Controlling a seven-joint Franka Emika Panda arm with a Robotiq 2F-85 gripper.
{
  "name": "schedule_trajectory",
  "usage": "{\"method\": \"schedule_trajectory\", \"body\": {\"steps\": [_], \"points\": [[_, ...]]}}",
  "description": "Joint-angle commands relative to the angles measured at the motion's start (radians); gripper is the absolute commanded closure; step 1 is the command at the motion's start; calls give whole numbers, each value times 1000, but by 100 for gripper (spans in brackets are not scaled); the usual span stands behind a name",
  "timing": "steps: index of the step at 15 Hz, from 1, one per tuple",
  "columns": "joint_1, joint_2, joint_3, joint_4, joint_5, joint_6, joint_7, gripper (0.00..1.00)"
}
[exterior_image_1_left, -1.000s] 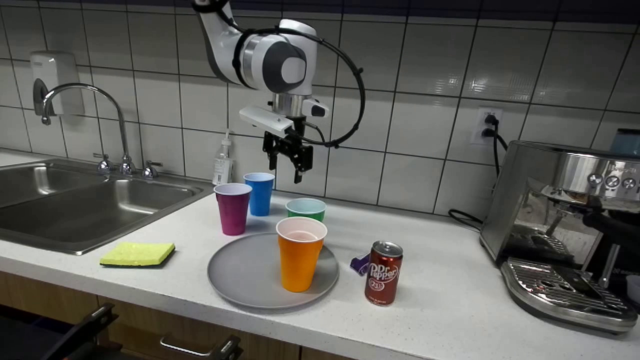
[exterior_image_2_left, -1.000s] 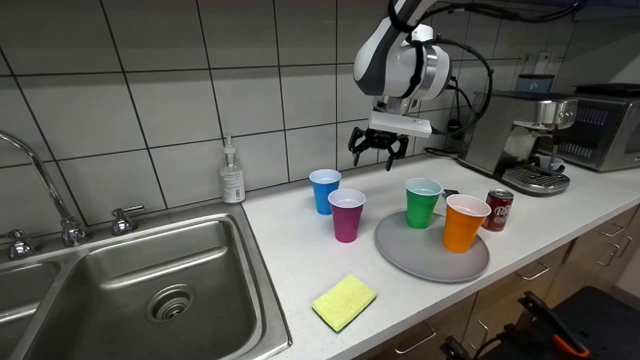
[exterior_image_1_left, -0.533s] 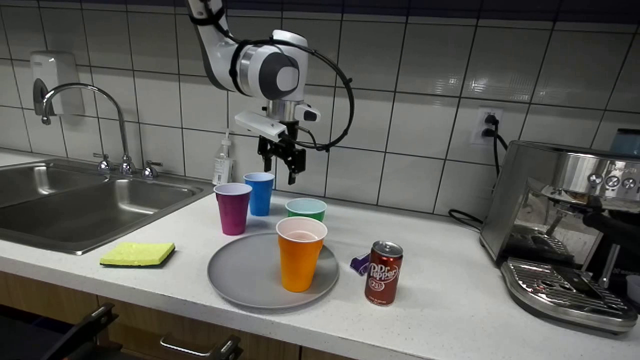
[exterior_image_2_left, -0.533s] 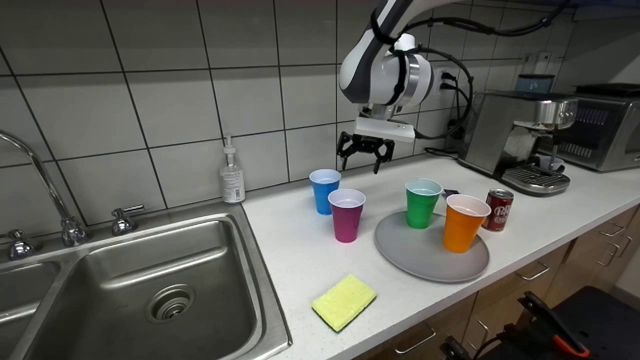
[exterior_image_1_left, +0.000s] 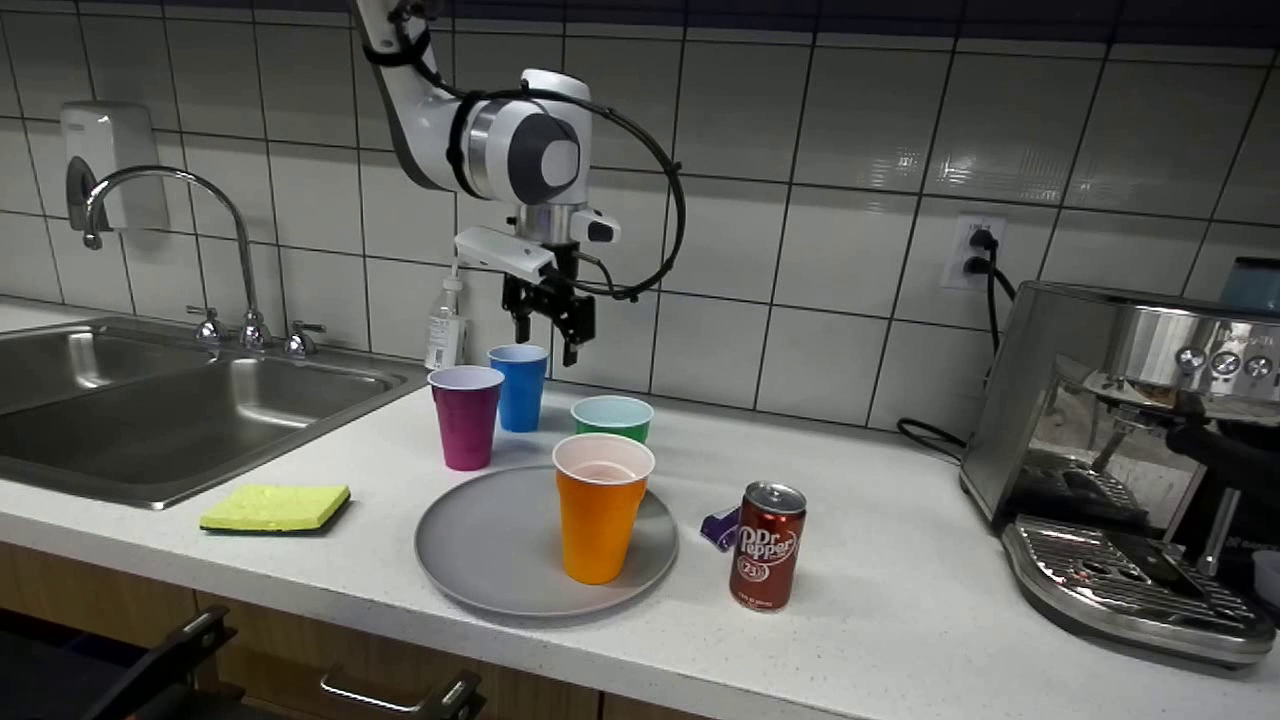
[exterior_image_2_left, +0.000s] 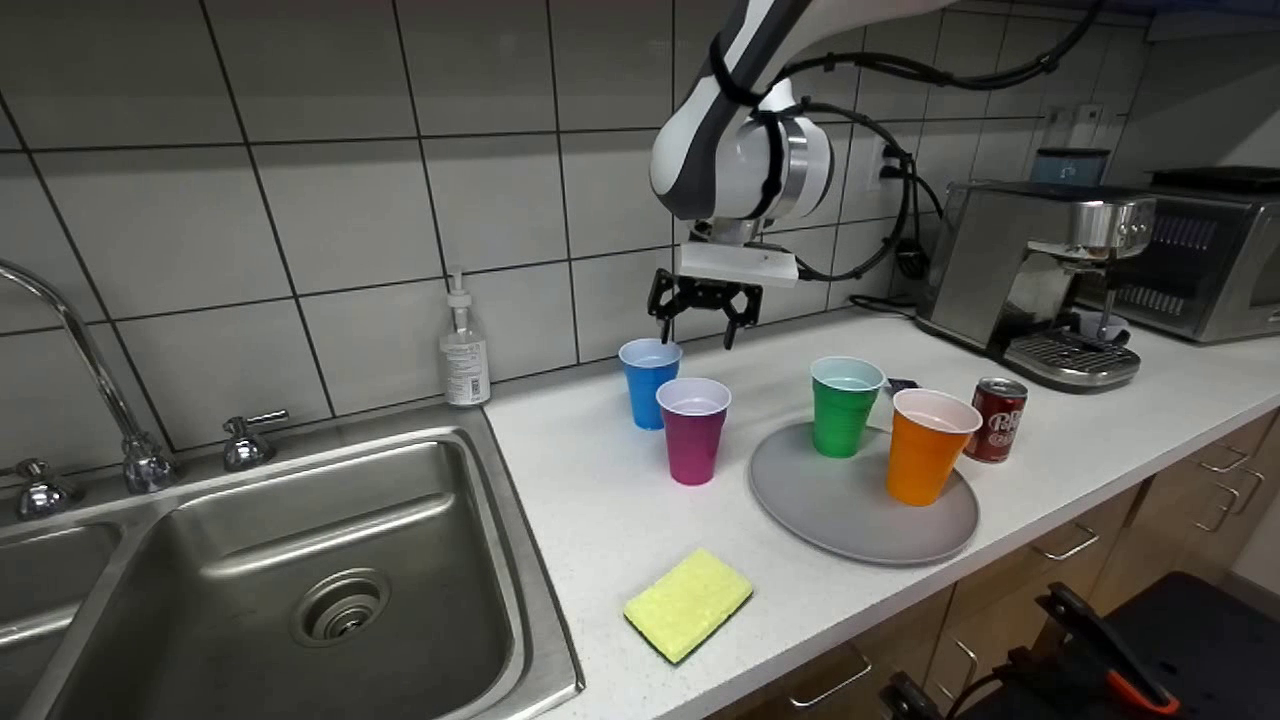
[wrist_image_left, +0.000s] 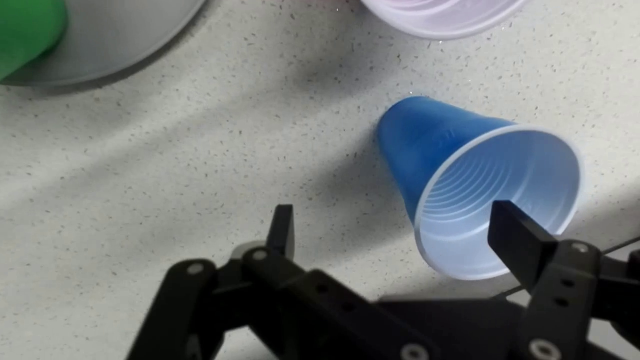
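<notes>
hovering with empty black hand (exterior_image_2_left: 697, 340) spread wide near tapered blue plastic cup (exterior_image_2_left: 650, 390), risking toppling it if descending off-centre.

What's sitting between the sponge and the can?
Between the sponge and the can lies the plate, with the orange cup standing on it; both exterior views show this.

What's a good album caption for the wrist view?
Open gripper, one finger in front of a blue cup, speckled counter below.
</notes>
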Motion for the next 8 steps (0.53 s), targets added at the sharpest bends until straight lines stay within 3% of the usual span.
{"method": "schedule_trajectory", "body": {"steps": [1,8], "points": [[29,47,-21,58,-62,-10,75,0],[53,97,-39,97,-102,-15,119,0]]}}
